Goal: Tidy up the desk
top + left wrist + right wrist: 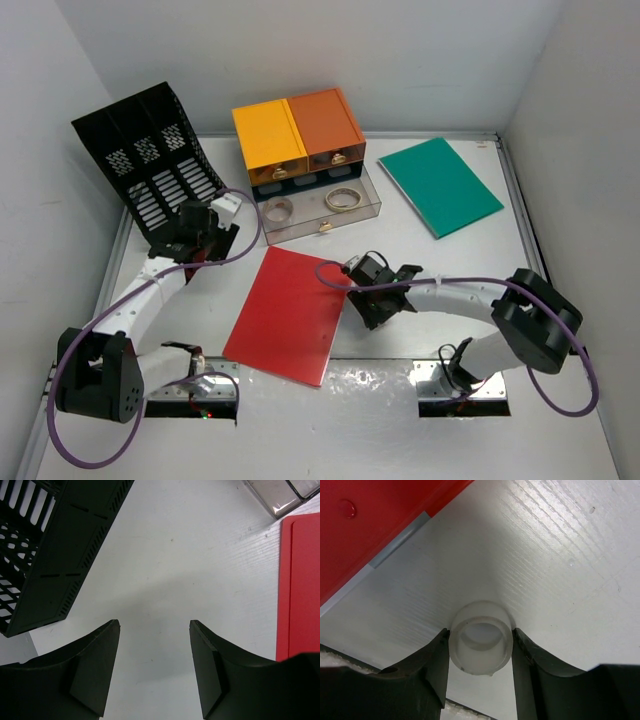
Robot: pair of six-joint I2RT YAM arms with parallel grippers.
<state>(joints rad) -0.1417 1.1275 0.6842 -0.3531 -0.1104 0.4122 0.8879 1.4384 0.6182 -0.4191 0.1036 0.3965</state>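
The desk (pixel 430 270) is a white tabletop with a thin metal rim. A small translucent white ring (pixel 481 637) lies on it just right of the red folder (pixel 290 315). My right gripper (pixel 480 632) is down over the ring, with a finger pressed against each side of it. In the top view that gripper (pixel 372 300) sits at the folder's right edge and hides the ring. My left gripper (pixel 155 625) hangs open over bare desk (pixel 190 555) with nothing between its fingers. It is beside the black file rack (pixel 55 555).
The black rack (pixel 150 160) leans at the back left. A yellow and orange drawer unit (pixel 298 135) stands at the back. Its clear drawer (pixel 320 205) is pulled out, with two rings inside. A green folder (pixel 440 185) lies at the back right.
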